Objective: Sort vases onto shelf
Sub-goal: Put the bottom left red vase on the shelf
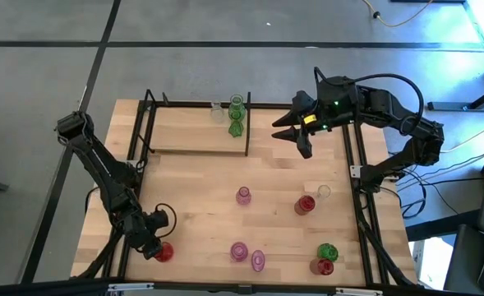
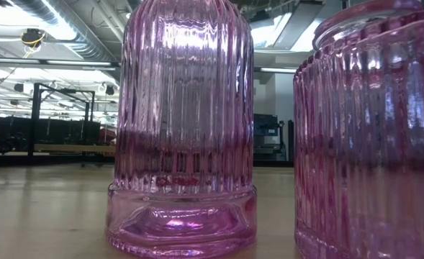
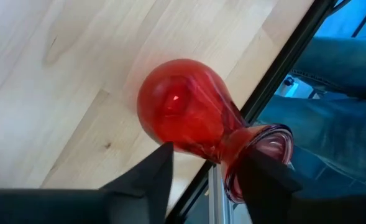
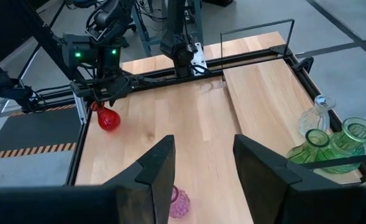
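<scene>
High view: the left gripper is at the table's near left corner, at a red vase beside the edge rail. The right gripper hovers just right of the shelf, fingers spread and empty. On the shelf's right end stand two green vases and a clear vase. On the table: three pink vases, two more red ones, one green, one clear.

Low view: two ribbed pink vases fill the frame; neither gripper is visible.

Left wrist view: the fingers straddle the neck of the red vase, which stands upright — whether they touch it cannot be told.

Right wrist view: the right fingers stand apart above the table; the shelf carries the green vases and clear vase at one end.
</scene>
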